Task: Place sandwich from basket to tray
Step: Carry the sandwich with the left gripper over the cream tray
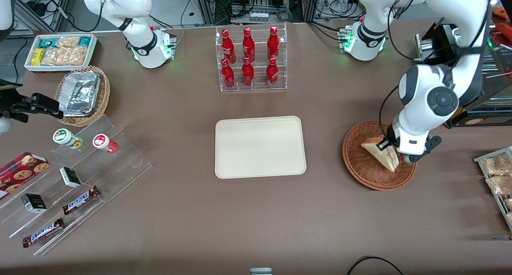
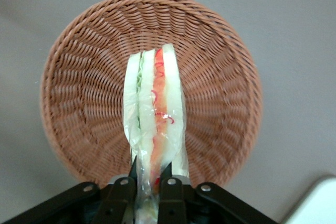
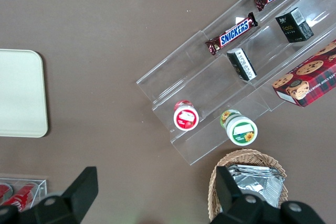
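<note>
Above the basket [image 1: 374, 169], the sandwich [image 1: 382, 151] is held by the gripper [image 1: 390, 147].
The fingers [image 2: 169, 190] are clamped on one end of the sandwich [image 2: 156, 114], which is seen over the basket's [image 2: 79, 98] middle. The tray [image 1: 260, 147] is placed beside the basket, toward the parked arm's end, well apart.

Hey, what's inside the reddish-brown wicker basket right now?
Only the sandwich, held above the basket by the pincer, which is shut on its end. The weave around it is bare. The patch of basket floor directly under the sandwich and pincer is covered from view.
</note>
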Tool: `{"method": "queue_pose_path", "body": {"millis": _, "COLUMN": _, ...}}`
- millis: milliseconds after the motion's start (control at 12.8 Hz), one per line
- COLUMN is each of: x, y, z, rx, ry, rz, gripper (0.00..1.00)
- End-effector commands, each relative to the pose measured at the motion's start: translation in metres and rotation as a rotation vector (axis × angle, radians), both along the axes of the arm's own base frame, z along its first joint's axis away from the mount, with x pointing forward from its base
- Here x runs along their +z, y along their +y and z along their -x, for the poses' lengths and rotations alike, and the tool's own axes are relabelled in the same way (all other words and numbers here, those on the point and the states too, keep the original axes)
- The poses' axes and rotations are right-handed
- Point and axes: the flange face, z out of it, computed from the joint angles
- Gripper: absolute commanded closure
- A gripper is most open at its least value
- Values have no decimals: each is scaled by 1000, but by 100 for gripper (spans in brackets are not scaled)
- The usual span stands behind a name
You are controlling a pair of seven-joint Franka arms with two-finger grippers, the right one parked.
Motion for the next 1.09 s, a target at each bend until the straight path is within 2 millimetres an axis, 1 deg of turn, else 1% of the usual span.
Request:
{"method": "queue_pose_path", "body": {"millis": 0, "x": 65, "y": -51, "z": -12, "rx": -63, "ry": 3, "rz": -20, "gripper": 100}}
{"method": "queue_pose_path", "body": {"millis": 78, "x": 78, "y": -76, "z": -21, "rx": -102, "ry": -18, "rz": -10, "gripper": 100}}
{"method": "queue_pose_path", "body": {"millis": 156, "x": 87, "y": -109, "z": -29, "rx": -149, "ry": -34, "rz": -1, "gripper": 100}}
{"method": "queue_pose_path", "body": {"millis": 234, "x": 95, "y": -143, "z": -29, "rx": -194, "ry": -42, "rz": 4, "gripper": 100}}
{"method": "queue_pose_path", "body": {"millis": 469, "x": 106, "y": -218, "z": -28, "rx": -291, "ry": -86, "rz": 32, "gripper": 100}}
{"method": "queue_pose_path", "body": {"millis": 547, "x": 101, "y": -242, "z": -26, "rx": -327, "ry": -88, "rz": 37, "gripper": 100}}
{"method": "queue_pose_path", "body": {"millis": 703, "x": 78, "y": -294, "z": -13, "rx": -404, "ry": -72, "rz": 38, "gripper": 100}}
{"method": "queue_pose_path", "body": {"millis": 1016, "x": 30, "y": -377, "z": 12, "rx": -510, "ry": -53, "rz": 43, "gripper": 100}}
